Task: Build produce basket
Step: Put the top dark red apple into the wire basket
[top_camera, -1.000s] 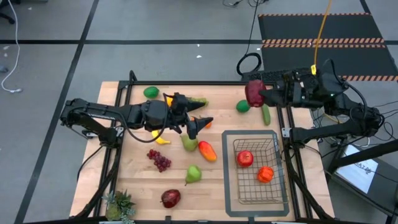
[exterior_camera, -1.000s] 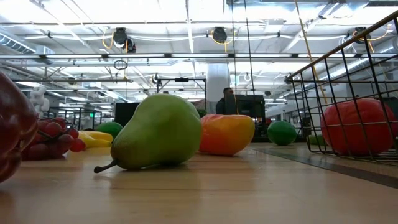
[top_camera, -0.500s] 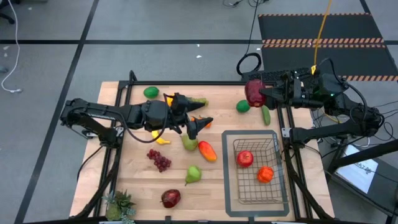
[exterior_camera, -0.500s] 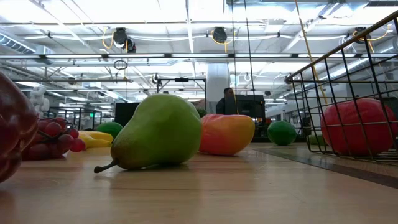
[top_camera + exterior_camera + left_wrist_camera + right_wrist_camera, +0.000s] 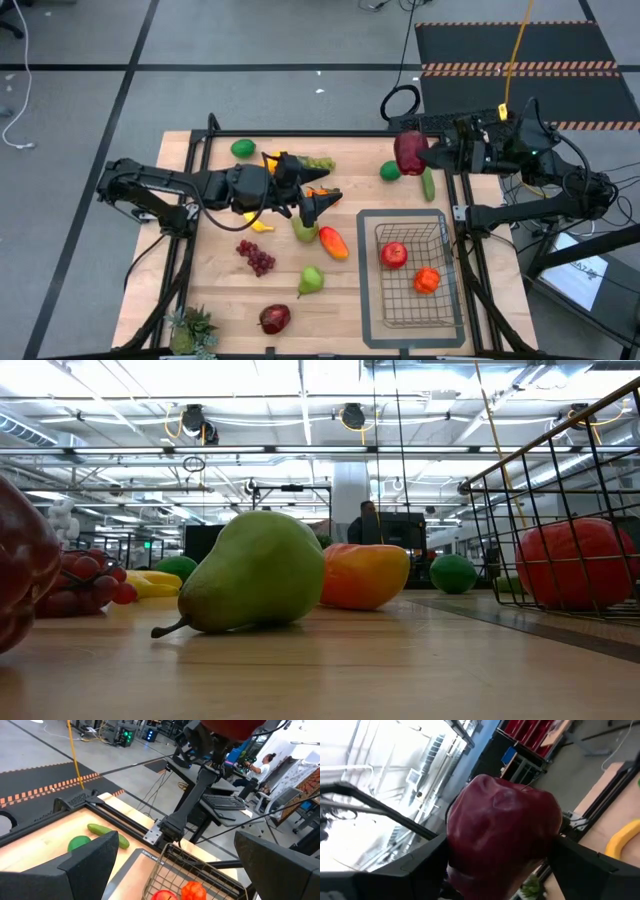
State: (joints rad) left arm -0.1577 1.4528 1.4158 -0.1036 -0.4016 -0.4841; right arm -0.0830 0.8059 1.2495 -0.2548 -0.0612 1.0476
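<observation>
The right gripper (image 5: 418, 152) clamps a dark red apple (image 5: 409, 151), held still. The basket sits below it, holding two red fruits. The left gripper (image 5: 318, 196) stays spread open over a green pear (image 5: 303, 229).

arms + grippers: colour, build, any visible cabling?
Both arms are dark, near-black jointed links on black frame mounts. The left gripper has two broad, wedge-shaped matte dark fingers; the right gripper looks likewise. Black cables loop along the left arm and behind the right arm.
</observation>
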